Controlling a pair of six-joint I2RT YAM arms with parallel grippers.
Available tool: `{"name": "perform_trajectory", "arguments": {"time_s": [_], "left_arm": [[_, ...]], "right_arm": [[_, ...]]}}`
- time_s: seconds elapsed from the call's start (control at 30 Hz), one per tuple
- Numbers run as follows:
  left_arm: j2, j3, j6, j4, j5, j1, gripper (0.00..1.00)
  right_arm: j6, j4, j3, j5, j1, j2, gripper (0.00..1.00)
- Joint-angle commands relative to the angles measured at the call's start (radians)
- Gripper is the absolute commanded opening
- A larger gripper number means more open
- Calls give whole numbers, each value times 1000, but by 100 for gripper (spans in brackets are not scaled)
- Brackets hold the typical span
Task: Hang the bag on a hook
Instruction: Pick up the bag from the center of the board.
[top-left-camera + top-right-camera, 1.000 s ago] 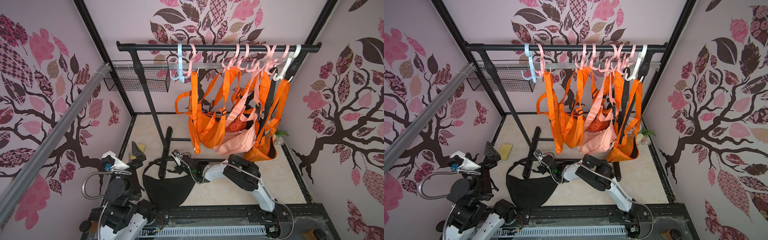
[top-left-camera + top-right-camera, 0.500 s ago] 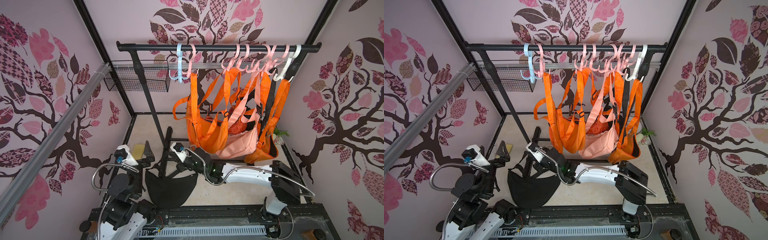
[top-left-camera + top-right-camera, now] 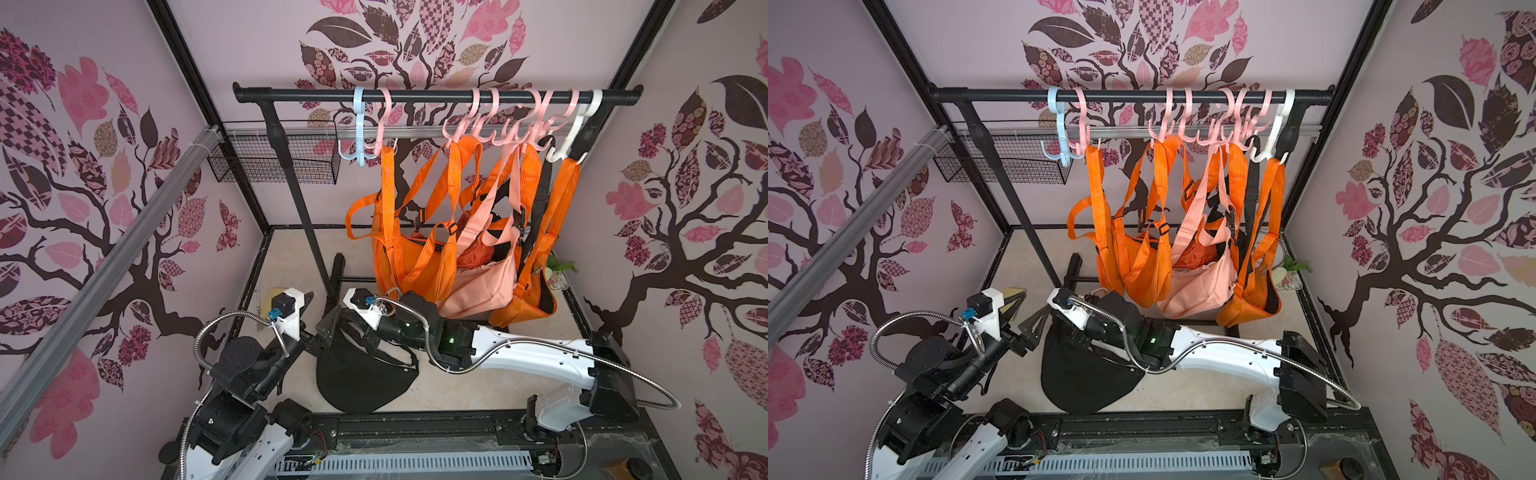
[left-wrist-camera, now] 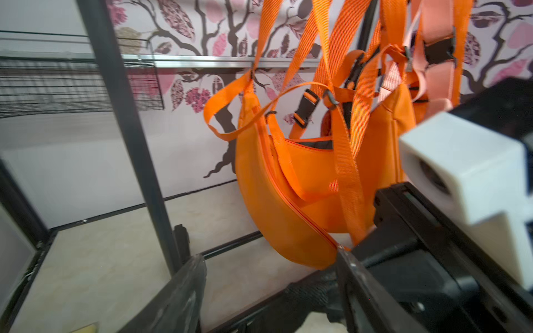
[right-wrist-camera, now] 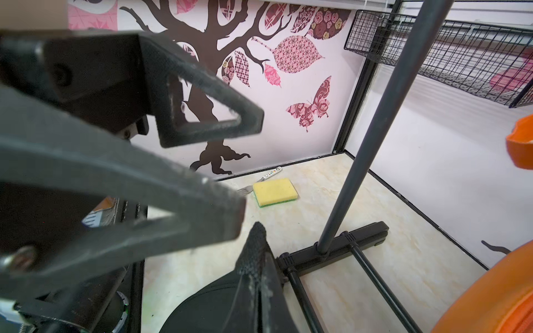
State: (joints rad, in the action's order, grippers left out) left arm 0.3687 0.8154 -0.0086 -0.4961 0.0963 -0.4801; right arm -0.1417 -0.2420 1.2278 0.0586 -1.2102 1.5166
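Lifting stage: your right gripper (image 5: 255, 253), pressed together on the top edge of the black bag (image 3: 365, 378), holds it low in front of the rack (image 3: 299, 208), well below the hooks (image 3: 505, 129). Your left gripper (image 4: 269, 256) stands spread beside that edge, pinching nothing. Next, you likely need the strap (image 3: 405, 359) opened into a loop and raised to the empty blue hook (image 3: 359, 124).

top views look down; wrist views near rack (image 4: 130, 129).
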Motion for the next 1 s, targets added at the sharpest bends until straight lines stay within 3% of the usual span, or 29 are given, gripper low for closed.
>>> {"name": "perform_trajectory", "arguments": {"time_s": [0.0,0.13,0.33,0.6,0.77,0.93,0.97], "left_arm": [[16,55,12,-71,126,-2,65],[-38,18,-9,-87,124,-3,72],[-16,-16,-11,-70,122,-3,75],[82,46,37,-86,51,-32,62],[87,76,42,-90,43,-32,39],[103,145,45,-110,40,-32,0],[102,154,44,-113,28,-32,0]], "right_arm": [[-22,48,70,14,-5,-66,0],[-20,82,82,20,-6,-79,0],[-6,135,109,-81,-18,-127,0],[5,195,136,-143,-50,-187,0],[8,273,175,-211,-52,-185,0],[34,287,135,-184,-52,-196,0],[38,295,128,-181,-52,-197,0]]}}
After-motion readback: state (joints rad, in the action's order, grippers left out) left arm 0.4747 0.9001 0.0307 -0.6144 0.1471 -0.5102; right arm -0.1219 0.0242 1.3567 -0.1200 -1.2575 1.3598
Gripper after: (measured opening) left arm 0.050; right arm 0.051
